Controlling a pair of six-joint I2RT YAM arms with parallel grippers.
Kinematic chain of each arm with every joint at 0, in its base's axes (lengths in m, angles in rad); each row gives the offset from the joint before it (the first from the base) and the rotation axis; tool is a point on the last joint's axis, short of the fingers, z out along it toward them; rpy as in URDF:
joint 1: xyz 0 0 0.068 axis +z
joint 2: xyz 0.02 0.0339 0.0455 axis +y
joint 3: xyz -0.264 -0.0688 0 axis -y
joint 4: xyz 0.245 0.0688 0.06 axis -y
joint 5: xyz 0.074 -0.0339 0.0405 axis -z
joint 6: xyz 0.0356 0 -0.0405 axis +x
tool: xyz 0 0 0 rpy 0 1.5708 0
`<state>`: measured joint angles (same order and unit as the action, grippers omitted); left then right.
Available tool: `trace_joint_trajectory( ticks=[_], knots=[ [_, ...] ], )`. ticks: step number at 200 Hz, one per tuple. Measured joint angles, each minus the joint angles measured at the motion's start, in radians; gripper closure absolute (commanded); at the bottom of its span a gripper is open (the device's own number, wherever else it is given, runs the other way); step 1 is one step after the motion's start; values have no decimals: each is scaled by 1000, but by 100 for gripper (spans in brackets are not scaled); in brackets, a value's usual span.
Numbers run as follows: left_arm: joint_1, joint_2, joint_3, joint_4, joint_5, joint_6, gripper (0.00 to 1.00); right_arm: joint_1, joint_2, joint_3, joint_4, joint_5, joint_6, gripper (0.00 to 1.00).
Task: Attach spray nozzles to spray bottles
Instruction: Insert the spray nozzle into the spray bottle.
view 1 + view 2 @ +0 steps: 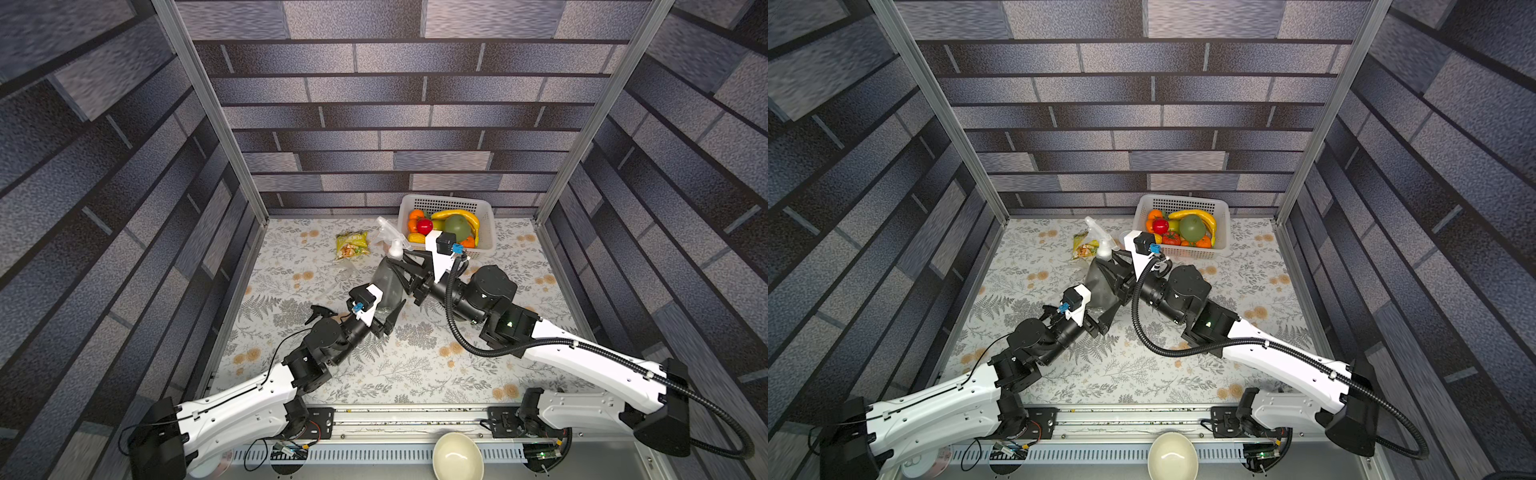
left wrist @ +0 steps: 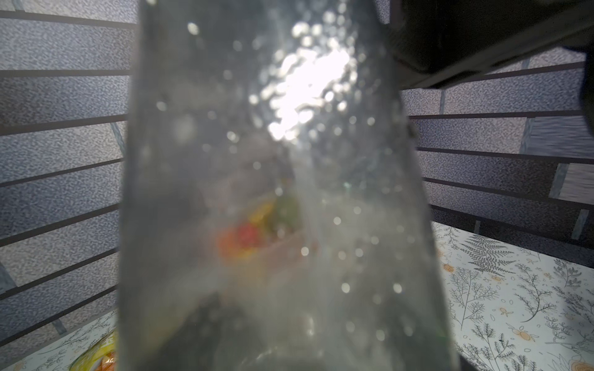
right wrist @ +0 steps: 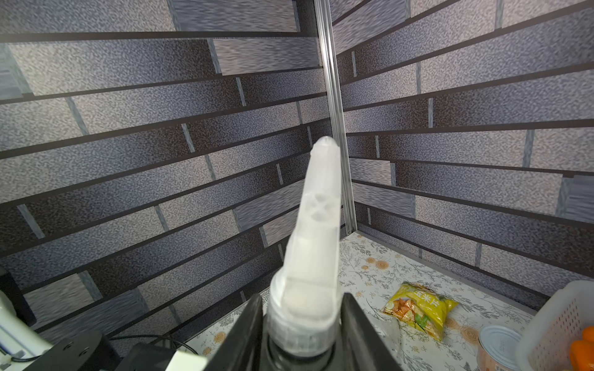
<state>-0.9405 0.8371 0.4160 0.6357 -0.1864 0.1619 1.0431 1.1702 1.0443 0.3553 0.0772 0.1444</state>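
Note:
A smoky-grey spray bottle [image 1: 386, 278] [image 1: 1098, 278] hangs tilted in the air over mid-table, with my left gripper [image 1: 384, 305] shut on its wide body. The bottle [image 2: 283, 192] fills the left wrist view and hides the fingers there. A clear-whitish spray nozzle [image 1: 390, 237] [image 3: 316, 225] sits on the bottle's neck with its spout pointing at the back left corner. My right gripper [image 3: 302, 302] [image 1: 405, 259] straddles the nozzle's screw collar, open by a thin gap on each side. A black spray nozzle [image 1: 320, 312] [image 1: 1050, 311] lies on the table left of the left wrist.
A white basket [image 1: 446, 203] of toy fruit stands at the back, right of the bottle. A yellow snack bag [image 1: 352, 245] lies back left, a pinkish tin can [image 3: 496, 347] beside the basket. A cream bowl [image 1: 457, 457] sits below the front rail.

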Motion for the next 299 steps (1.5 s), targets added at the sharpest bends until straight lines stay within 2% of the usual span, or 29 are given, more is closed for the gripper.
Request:
trace_joint_trajectory(
  ticks=[139,255,265,299],
  knots=[
    [0,59,14,71,3,93,30,0,-75,0,-141,-3,-24,50],
    [33,81,14,230,0,79,33,5,-77,79,-335,-8,-35,49],
    [50,81,14,248,9,60,33,5,-77,85,-364,-7,-35,42],
    [100,81,14,282,64,-13,33,-2,-86,115,-523,37,-70,29]
  ],
)
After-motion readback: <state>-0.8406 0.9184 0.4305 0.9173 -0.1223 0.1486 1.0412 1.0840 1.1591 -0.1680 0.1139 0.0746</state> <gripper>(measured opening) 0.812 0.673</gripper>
